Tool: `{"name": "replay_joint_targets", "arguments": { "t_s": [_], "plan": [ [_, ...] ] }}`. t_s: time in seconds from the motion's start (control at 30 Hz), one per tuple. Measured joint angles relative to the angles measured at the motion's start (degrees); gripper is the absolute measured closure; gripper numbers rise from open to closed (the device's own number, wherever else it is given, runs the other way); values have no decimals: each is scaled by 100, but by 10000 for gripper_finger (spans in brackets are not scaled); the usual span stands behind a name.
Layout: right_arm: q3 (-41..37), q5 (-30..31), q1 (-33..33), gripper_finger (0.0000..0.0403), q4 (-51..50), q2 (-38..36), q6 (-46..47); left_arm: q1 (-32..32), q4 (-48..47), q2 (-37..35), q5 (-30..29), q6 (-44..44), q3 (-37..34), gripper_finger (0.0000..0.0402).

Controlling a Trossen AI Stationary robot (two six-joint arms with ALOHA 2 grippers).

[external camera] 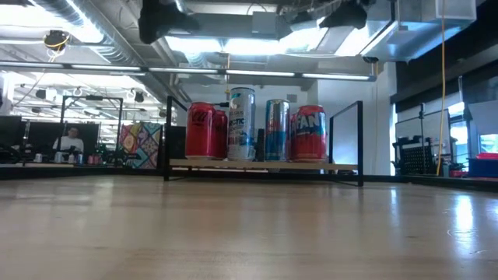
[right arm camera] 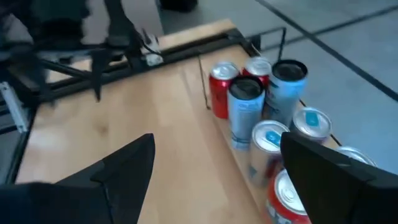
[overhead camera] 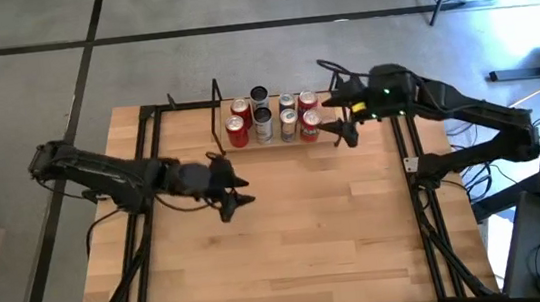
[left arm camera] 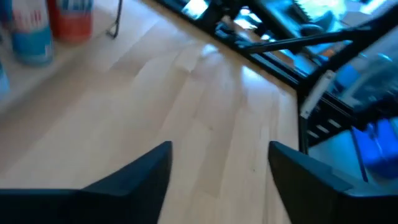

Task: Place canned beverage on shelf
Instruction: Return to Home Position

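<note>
In your low view, front cans [external camera: 253, 124] on the shelf [external camera: 264, 165] hiding most of the back row, both arms [external camera: 167, 19] cropped at the top edge, left wrist view blurred, its cans [left arm camera: 31, 31] cut off by the frame, distant person [external camera: 71, 140] too small to make out.

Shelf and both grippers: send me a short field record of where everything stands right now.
shelf: at the far edge of the table, roughly centred
cans: eight, upright on the shelf, two rows of four
shelf left end: two red cans
shelf right end: two red soda cans
left gripper: open, empty, above the table in front of the shelf
right gripper: open, empty, beside the shelf's right end
</note>
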Motion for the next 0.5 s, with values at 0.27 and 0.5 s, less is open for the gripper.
{"name": "replay_joint_targets", "arguments": {
  "t_s": [0.27, 0.5],
  "plan": [
    [-1102, -831, 95, 68, 1749, -709, 655, 1302, -496, -1052, 1638, 2007, -18, 286],
    [-2612, -741, 93, 87, 3928, -1314, 1915, 2155, -548, -2083, 1953, 2562, -756, 381]
  ]
}}
